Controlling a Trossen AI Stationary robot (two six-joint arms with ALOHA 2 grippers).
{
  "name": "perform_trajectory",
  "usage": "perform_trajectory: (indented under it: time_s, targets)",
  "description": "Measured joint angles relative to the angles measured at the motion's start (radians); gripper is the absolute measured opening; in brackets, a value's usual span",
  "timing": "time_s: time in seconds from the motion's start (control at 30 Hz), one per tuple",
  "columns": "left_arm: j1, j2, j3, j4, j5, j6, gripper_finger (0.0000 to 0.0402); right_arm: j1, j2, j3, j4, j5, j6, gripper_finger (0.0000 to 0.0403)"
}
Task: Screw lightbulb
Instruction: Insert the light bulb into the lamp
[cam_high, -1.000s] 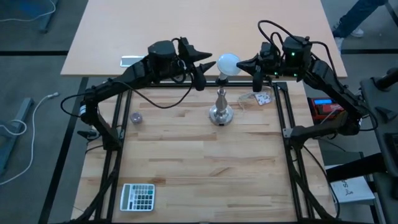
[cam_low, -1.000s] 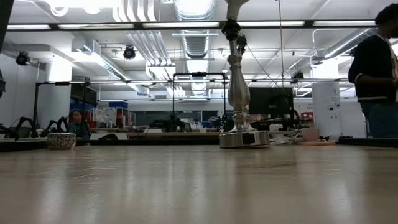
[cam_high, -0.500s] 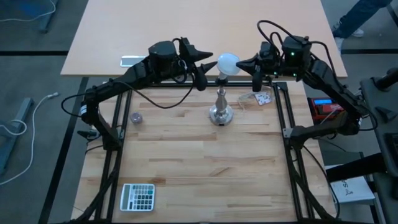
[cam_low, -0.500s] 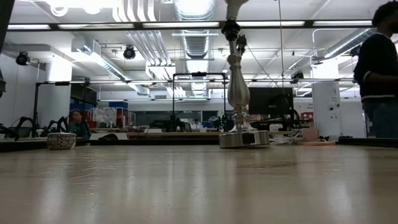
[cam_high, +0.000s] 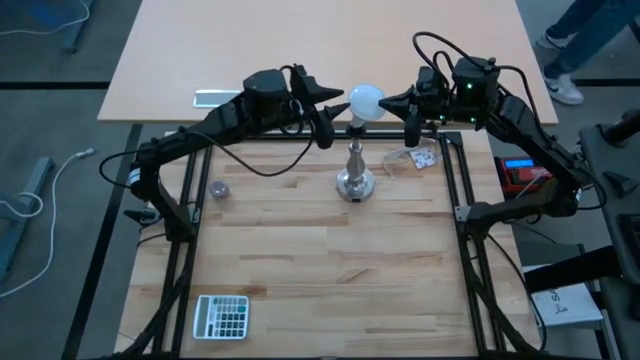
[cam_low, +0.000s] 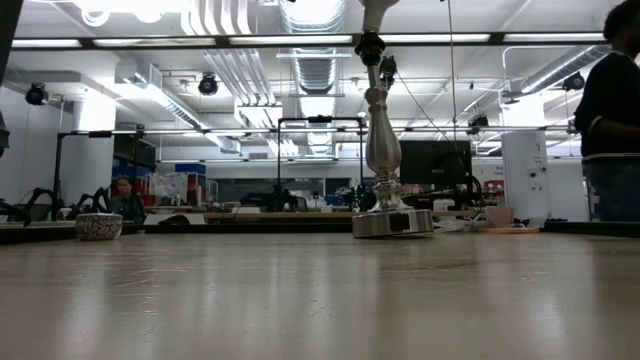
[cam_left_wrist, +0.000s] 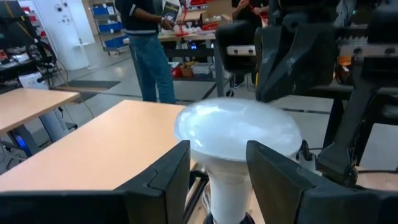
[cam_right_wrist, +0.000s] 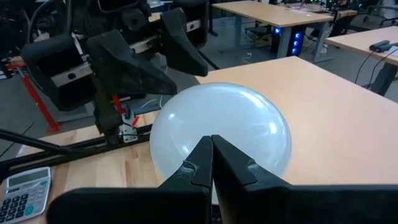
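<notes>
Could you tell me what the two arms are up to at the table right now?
They are fitting a lightbulb onto the silver stand at the far side of the table. The left gripper has its fingers part open, with the tips just at the left side of the bulb's globe. The right gripper is shut and sits close against the globe from the opposite side, not holding it.

Silver metal stand (cam_high: 355, 170) with round base and slim stem, upright near the desk's (cam_high: 320, 270) far edge. Grey-white calculator (cam_high: 221, 316) at the near left corner. Small round patterned bowl (cam_high: 219, 188) near the left edge. Clear plastic packet (cam_high: 413, 158) at the far right corner.
</notes>
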Motion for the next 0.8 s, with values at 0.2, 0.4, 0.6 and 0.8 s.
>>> perform_trajectory:
  time_s: [0.2, 0.4, 0.6, 0.8]
  targets:
    - [-0.001, -0.001, -0.016, 0.013, 0.001, -0.015, 0.0160, 0.000, 0.000, 0.000, -0.004, 0.002, 0.007, 0.0000]
    - [-0.001, -0.001, -0.017, 0.039, 0.001, -0.015, 0.0163, -0.001, 0.000, 0.000, -0.004, 0.002, 0.010, 0.0000]
    - [-0.006, -0.001, -0.017, 0.056, 0.001, -0.014, 0.0152, 0.000, 0.002, -0.001, 0.019, -0.001, 0.018, 0.0000]
    - [-0.006, -0.001, -0.017, 0.059, 0.001, -0.014, 0.0150, 0.000, 0.003, -0.002, 0.037, -0.001, 0.037, 0.0000]
